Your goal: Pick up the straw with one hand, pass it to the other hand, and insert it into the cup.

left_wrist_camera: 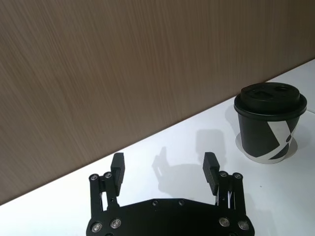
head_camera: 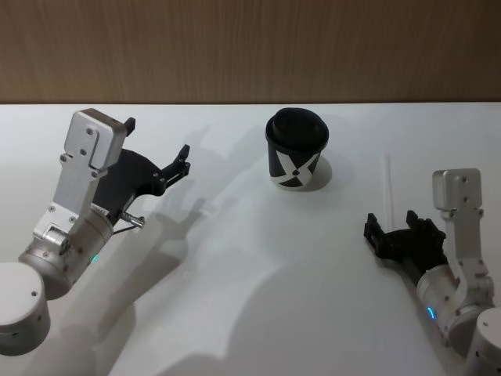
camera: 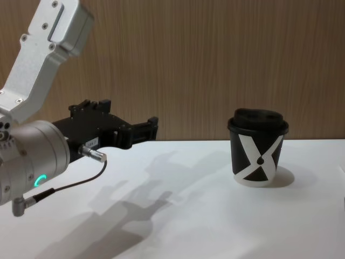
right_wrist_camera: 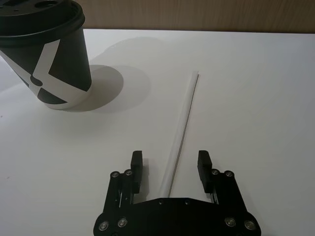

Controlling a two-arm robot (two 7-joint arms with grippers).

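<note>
Thin white straw [right_wrist_camera: 183, 118] right of black X-marked paper cup [head_camera: 296, 153], open right claw [right_wrist_camera: 171, 158] straddling it, left claw [left_wrist_camera: 164, 160] open, empty, left of cup.

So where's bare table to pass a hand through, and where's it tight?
Free: the front-centre table, bordered by the left gripper, the cup and the right gripper. Also the stretch between left gripper and cup. Crowded: the right side, where the straw lies between the right gripper's open fingers, right of the cup.
</note>
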